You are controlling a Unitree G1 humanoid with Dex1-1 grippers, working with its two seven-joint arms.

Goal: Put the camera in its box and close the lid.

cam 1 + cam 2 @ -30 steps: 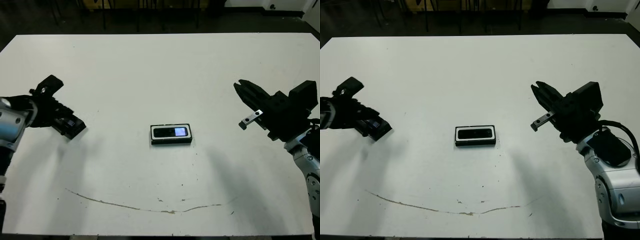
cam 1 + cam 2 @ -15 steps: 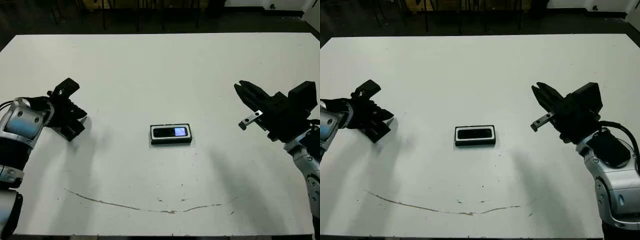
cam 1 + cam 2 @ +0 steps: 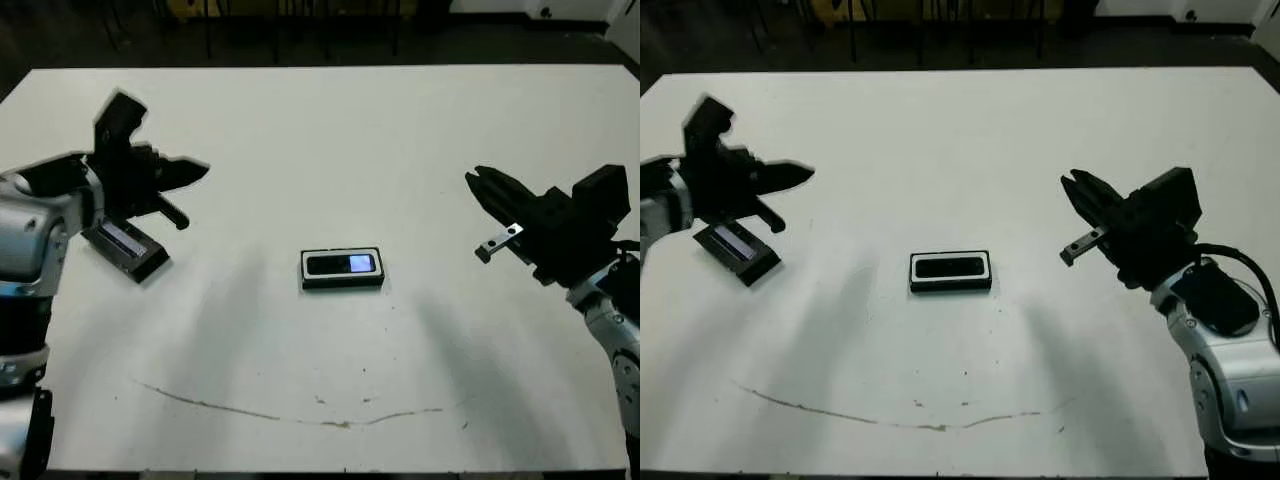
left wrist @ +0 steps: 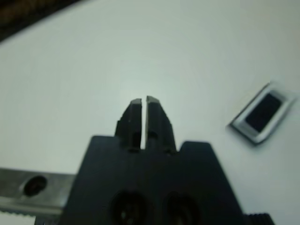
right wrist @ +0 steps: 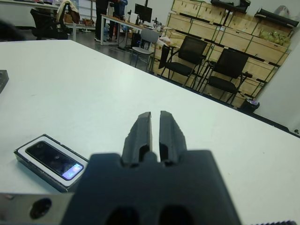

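Left wrist view: left tool [image 4: 144, 100] closed, empty.

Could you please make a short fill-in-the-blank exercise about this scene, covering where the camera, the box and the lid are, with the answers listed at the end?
1. The camera lies inside the ____ in the middle of the table.
2. The lid lies on the table on the robot's ____ side, apart from the box.
3. The left gripper holds ____.
4. The box is not yet covered by the ____.

Answers: box; left; nothing; lid
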